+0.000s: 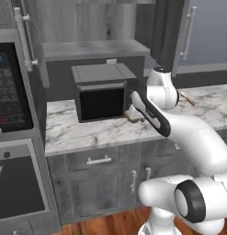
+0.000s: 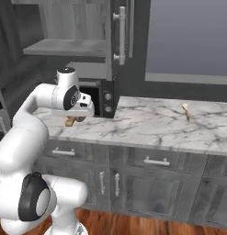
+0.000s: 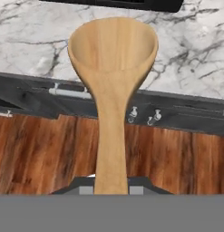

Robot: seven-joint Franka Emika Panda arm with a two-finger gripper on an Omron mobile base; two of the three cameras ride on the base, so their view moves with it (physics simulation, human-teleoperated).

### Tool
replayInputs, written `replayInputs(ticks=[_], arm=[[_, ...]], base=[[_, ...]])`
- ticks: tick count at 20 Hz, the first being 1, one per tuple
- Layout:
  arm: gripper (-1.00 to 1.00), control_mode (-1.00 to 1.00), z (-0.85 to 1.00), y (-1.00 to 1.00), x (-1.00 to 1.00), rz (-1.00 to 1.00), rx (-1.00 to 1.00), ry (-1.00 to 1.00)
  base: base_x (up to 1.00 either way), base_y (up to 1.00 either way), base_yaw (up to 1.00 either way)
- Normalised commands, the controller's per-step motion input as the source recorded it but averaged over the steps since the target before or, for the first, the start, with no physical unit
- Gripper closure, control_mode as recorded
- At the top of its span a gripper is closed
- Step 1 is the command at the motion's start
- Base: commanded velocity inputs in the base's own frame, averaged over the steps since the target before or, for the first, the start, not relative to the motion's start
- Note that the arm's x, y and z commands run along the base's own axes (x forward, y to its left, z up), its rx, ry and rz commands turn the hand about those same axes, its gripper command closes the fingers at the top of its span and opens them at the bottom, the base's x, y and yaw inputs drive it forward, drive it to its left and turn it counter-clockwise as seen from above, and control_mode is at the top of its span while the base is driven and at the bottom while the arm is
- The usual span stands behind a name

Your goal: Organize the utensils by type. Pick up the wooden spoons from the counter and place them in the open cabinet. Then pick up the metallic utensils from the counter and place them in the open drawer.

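Running straight out from the pincer, a long all-tan wooden spoon is being held by its handle, clenched between the jaws, its round bowl pointing away from the hand. That bowl is hanging over the front edge of the white grey-veined marble tabletop, just before a dark box-shaped appliance. Open marble is stretching rightward toward a small pale-bowled spoon.
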Motion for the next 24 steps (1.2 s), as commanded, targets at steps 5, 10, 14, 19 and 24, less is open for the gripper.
replayInputs(ticks=[5, 10, 14, 19, 24], arm=[[1.0, 1.0, 0.0, 0.0, 0.0, 0.0, 0.0, 0.0], [1.0, 1.0, 0.0, 0.0, 0.0, 0.0, 0.0, 0.0], [1.0, 1.0, 0.0, 0.0, 0.0, 0.0, 0.0, 0.0], [1.0, 1.0, 0.0, 0.0, 0.0, 0.0, 0.0, 0.0], [1.0, 1.0, 0.0, 0.0, 0.0, 0.0, 0.0, 0.0]], base=[[0.17, 0.78, -0.21], [0.41, 0.19, -0.07], [0.4, 0.0, 0.0], [0.42, 0.06, 0.04], [0.5, 0.0, 0.01]])
